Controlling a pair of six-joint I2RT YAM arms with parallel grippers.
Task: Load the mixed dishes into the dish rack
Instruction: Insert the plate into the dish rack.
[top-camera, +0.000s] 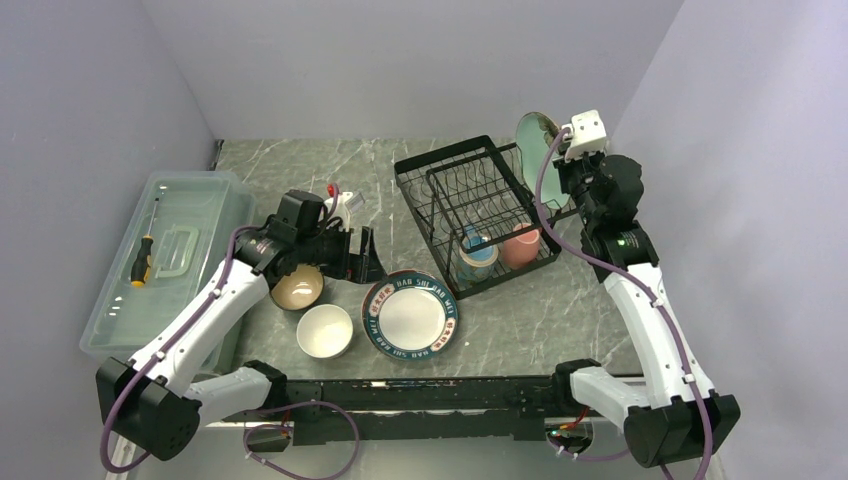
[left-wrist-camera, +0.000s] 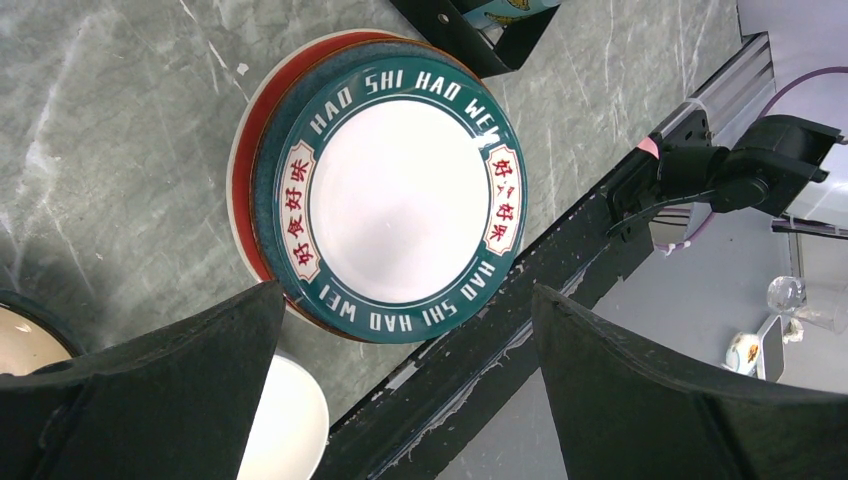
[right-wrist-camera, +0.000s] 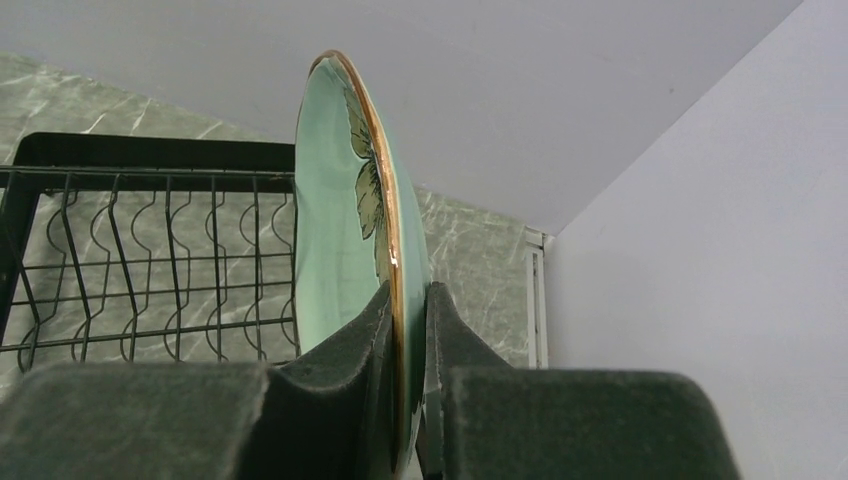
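The right tool (right-wrist-camera: 405, 300) is pinched tight on the rim of the green plate (right-wrist-camera: 335, 220). It holds the plate up on its edge at the far right side of the dish rack (top-camera: 445, 152). A pink mug (top-camera: 520, 245) and a blue mug (top-camera: 477, 252) sit in the near part of the rack. The left tool (top-camera: 368, 258) is spread wide and holds nothing, near the white plate with letters (left-wrist-camera: 400, 200). That plate lies on a red plate (left-wrist-camera: 262, 130) on the surface (top-camera: 300, 170). A white bowl (top-camera: 325, 330) and a brown bowl (top-camera: 297, 288) sit just left of them.
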